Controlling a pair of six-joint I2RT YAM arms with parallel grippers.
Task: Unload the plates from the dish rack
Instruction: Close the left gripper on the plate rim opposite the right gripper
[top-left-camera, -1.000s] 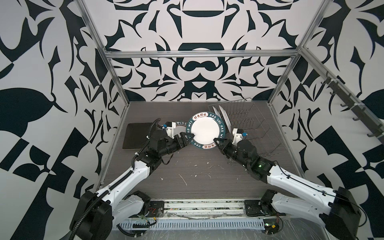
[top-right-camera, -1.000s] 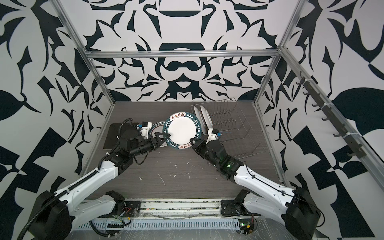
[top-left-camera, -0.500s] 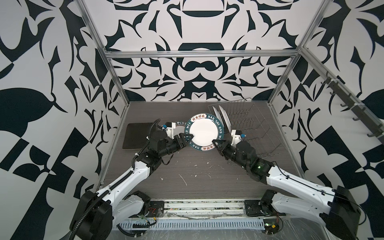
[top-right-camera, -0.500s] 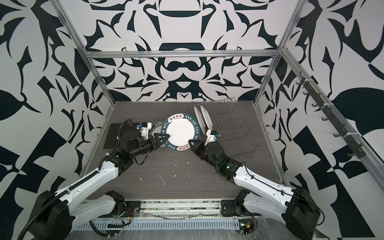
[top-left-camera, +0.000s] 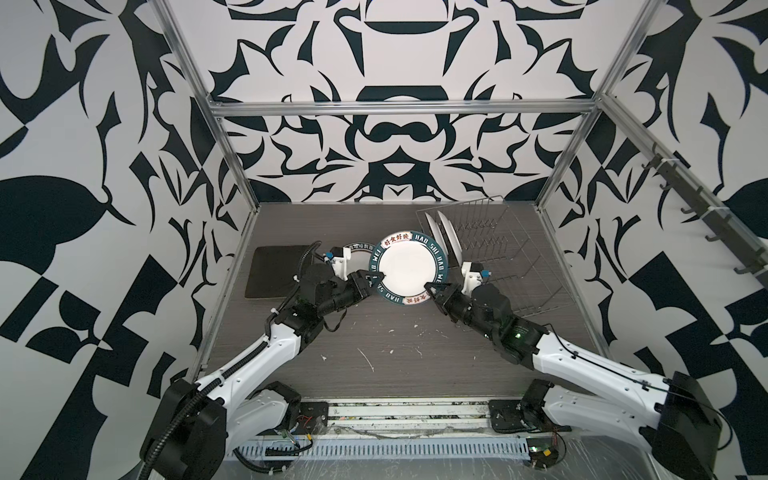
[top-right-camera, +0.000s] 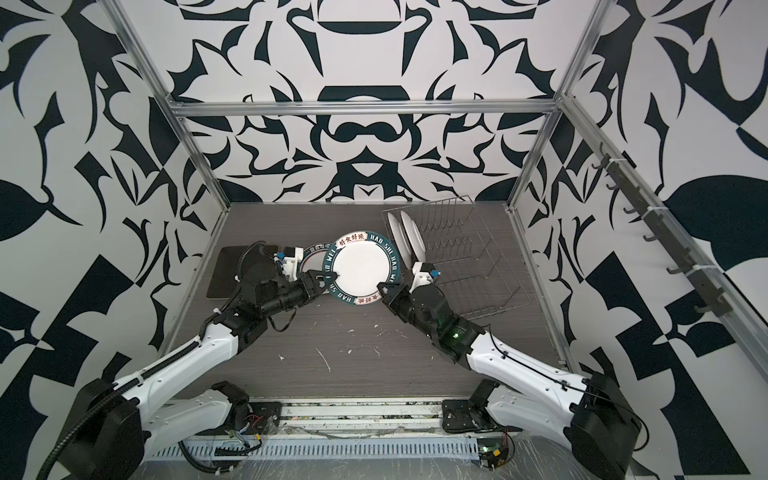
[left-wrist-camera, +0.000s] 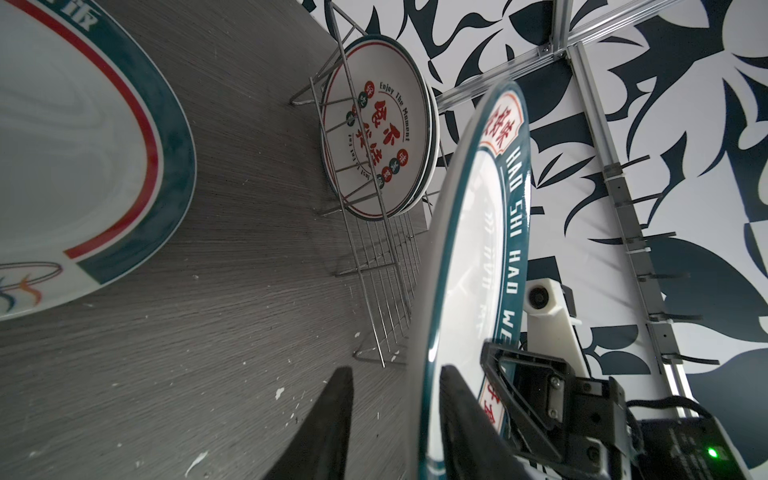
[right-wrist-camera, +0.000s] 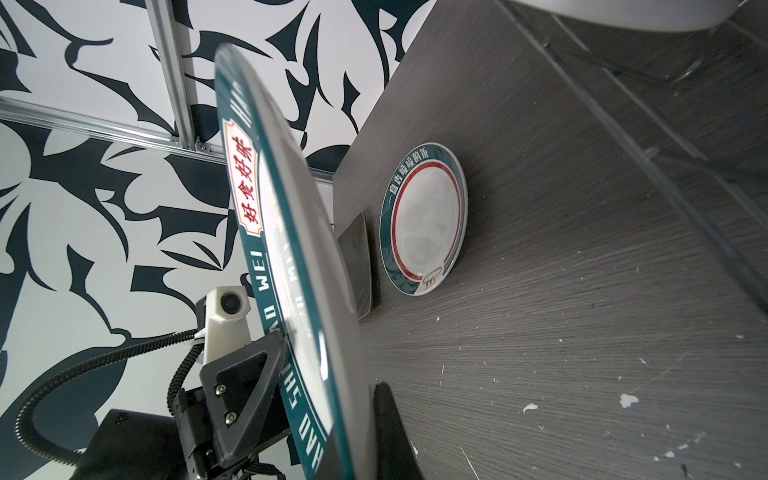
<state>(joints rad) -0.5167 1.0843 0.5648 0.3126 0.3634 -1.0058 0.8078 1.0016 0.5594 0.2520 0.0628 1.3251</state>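
The right gripper (top-left-camera: 430, 289) is pressed tight on the near right rim of a round white plate (top-left-camera: 406, 269) with a dark teal lettered rim, holding it above the table (top-left-camera: 395, 345), just left of the dish rack (top-left-camera: 498, 257). The left gripper (top-left-camera: 372, 276) straddles the same plate's left rim. In the left wrist view one finger (left-wrist-camera: 332, 424) stands apart from the plate's underside, so those jaws are spread rather than clamped.

There are five plates in all. One is held in the air. Two white ones (top-left-camera: 451, 243) stand on edge at the left end of the single wire rack. One teal-rimmed round plate (right-wrist-camera: 424, 220) lies flat on the table behind the left gripper. One dark rounded-square plate (top-left-camera: 272, 272) lies flat to its left.

Both arms reach forward from their bases at the near edge and angle inward. They meet on opposite sides of the held plate, with their wrist cameras on top.
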